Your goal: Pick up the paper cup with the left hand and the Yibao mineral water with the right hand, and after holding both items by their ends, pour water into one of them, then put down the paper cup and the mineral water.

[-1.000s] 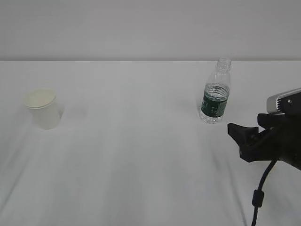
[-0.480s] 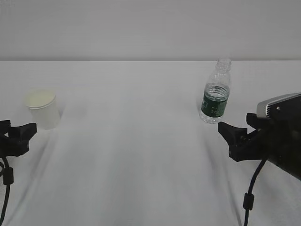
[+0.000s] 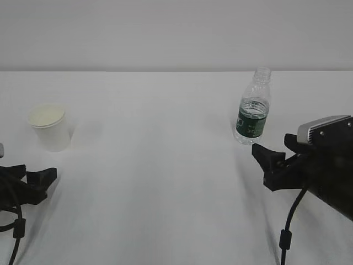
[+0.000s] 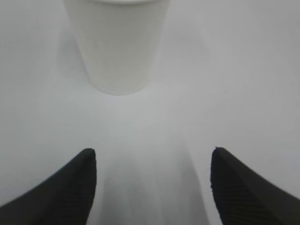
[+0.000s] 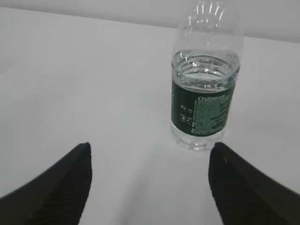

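You've got both hands spread wide and empty, the left hand (image 4: 150,187) lined up just short of the paper cup (image 3: 51,128) and the right hand (image 5: 149,187) facing the Yibao mineral water (image 3: 253,107), both upright on the table (image 3: 165,165), probably so each slides straight in.

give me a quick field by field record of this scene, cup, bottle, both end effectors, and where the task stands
paper cup: upright on the table, left side, untouched
Yibao mineral water: upright, capless, partly filled, untouched
left hand: end effector open, short of the cup, empty
right hand: end effector open, short of the bottle, empty
table: white cloth
task stage: approach, nothing grasped yet
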Motion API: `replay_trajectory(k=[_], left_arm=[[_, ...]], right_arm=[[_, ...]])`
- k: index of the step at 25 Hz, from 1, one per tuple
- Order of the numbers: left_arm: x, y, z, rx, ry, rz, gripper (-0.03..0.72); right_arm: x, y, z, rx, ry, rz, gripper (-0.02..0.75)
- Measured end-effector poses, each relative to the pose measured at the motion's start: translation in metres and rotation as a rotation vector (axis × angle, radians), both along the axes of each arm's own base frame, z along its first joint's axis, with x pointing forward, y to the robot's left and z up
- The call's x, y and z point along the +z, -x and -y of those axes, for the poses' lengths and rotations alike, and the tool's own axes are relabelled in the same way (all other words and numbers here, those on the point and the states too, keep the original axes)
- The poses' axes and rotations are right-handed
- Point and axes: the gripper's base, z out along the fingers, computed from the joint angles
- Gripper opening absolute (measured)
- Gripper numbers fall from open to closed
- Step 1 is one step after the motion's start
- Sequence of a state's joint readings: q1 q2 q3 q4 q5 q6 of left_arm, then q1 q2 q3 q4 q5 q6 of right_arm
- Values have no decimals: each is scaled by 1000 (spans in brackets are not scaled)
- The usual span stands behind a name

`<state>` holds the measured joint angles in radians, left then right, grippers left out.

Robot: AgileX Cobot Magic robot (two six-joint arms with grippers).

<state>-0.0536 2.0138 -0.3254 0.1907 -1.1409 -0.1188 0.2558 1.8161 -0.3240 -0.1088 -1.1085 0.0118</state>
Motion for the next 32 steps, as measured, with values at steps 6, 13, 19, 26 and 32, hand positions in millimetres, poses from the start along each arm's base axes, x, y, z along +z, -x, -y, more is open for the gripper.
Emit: replay_trajectory(k=[6,13,19,26,32], left_arm=[[3,-10,1,-4,3,35,547],[9,-24,2,-26,-25,94,547],[5,-32,2,-17,-33,103,546],[1,-42,0,1,-42,114,546],[6,-56,-2,35,-54,158,546]], right_arm=[[-25,-1,2,-23,15,-77,589],[-30,-14,1,-51,9,-69,589],[-34,-28,-2,-59,4,-53,589],[-33,-35,-1,-92,-6,-35,589],[-31,-40,-1,-107,-12,-20,589]])
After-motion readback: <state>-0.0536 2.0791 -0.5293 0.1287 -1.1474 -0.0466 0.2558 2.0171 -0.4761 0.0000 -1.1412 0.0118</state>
